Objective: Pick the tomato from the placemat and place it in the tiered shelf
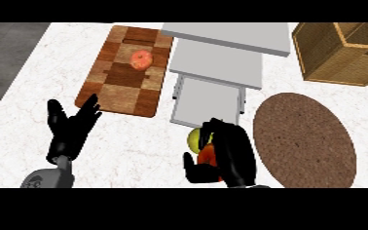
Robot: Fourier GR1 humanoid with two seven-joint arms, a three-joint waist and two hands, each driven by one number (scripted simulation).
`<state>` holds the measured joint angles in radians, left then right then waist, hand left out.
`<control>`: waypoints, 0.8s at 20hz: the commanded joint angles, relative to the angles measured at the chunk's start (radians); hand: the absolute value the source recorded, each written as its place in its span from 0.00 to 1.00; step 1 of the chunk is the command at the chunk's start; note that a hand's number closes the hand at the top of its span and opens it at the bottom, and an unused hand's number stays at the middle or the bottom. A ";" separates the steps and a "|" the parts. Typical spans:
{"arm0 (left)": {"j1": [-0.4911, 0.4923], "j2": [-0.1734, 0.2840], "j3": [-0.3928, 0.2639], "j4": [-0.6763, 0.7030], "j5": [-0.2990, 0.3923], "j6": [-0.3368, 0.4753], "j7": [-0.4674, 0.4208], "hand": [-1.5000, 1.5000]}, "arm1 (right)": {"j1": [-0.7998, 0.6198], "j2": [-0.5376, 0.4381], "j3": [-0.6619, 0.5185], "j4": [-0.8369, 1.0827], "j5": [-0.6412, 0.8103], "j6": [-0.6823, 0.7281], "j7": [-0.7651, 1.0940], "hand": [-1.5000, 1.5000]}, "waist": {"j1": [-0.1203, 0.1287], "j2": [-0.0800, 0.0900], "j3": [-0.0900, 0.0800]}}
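Red tomato (pixel 208 156), round with no readable axis, sits grasped in the right robot hand (pixel 229 158), tiered shelf (pixel 215 68) at twelve o'clock; left robot hand (pixel 69 126) rests released.

The left robot hand (pixel 70 129), at 8 o'clock, is matte black with slim, tapering fingers, joined to a rounded grey forearm bearing a faint dark marking. The right robot hand (pixel 231 156), at 6 o'clock, is black too, broader and blocky.
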<state>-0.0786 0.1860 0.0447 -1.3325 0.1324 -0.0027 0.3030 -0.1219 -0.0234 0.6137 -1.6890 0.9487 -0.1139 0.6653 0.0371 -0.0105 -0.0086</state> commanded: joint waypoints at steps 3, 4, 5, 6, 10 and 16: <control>0.001 0.016 0.006 0.017 -0.008 -0.002 0.006 0.50 | -0.211 0.023 0.212 -0.179 0.144 -0.055 0.409 1.00 | -0.014 -0.009 0.003; 0.005 0.005 0.015 0.018 -0.004 0.013 -0.006 0.50 | -0.262 0.023 0.208 -0.198 0.164 -0.043 0.486 1.00 | -0.015 -0.007 0.003; -0.002 -0.008 0.006 0.024 -0.006 0.010 -0.017 0.50 | -0.282 0.023 0.244 -0.229 0.178 -0.023 0.558 1.00 | -0.023 -0.009 0.002; -0.008 0.001 0.009 0.003 0.003 0.006 0.007 0.50 | -0.344 0.023 0.223 -0.247 0.186 0.004 0.611 1.00 | -0.017 -0.009 0.003; 0.041 0.005 0.011 -0.001 0.004 -0.008 -0.022 0.50 | -0.490 0.023 0.210 -0.286 0.198 0.106 0.761 1.00 | -0.008 -0.009 0.003; 0.026 0.025 0.038 0.003 0.029 -0.023 -0.002 0.50 | -0.672 0.023 0.034 -0.283 0.137 0.188 0.818 1.00 | -0.017 -0.004 0.004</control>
<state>-0.0573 0.1918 0.0588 -1.3344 0.1369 -0.0036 0.2990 -0.6698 -0.0167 0.7218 -1.9588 1.1122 -0.0157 1.2172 0.0218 -0.0172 -0.0053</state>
